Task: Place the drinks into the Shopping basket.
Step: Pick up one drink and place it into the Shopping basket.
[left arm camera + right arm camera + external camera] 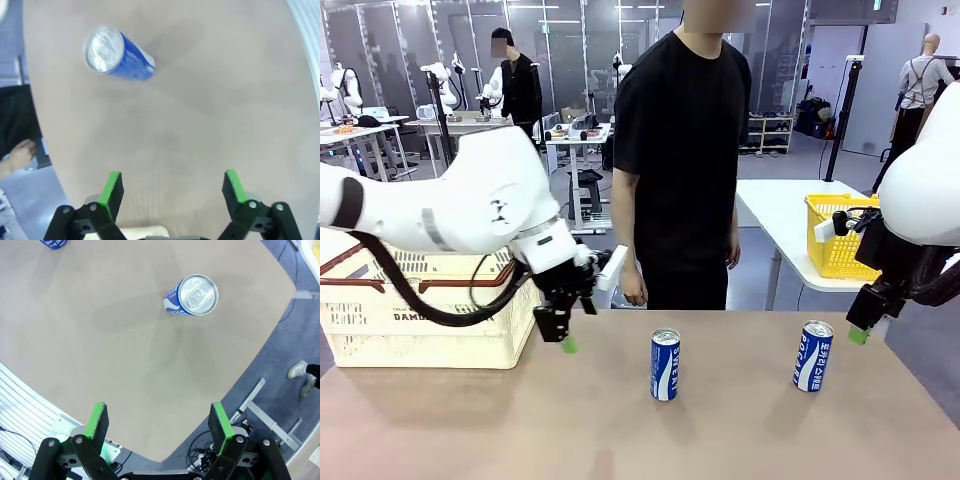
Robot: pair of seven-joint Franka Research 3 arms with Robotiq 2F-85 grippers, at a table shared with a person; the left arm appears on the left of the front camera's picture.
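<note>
Two blue and white drink cans stand upright on the tan table: one in the middle (665,365), the other to the right (812,356). The cream Shopping basket (380,325) with reddish-brown handles sits at the table's left end. My left gripper (566,340) hangs open just right of the basket and left of the middle can. Its wrist view has that can (117,54) well ahead of the open, empty gripper (172,187). My right gripper (860,333) hovers open beside the right can. From its wrist, this can (192,296) lies beyond the empty gripper (160,422); the other can (52,243) is at the top edge.
A person (680,150) in black stands at the table's far side, one hand (17,157) near the edge. A yellow mesh basket (840,240) rests on a white table behind at the right. Bare tabletop lies between the cans and in front of them.
</note>
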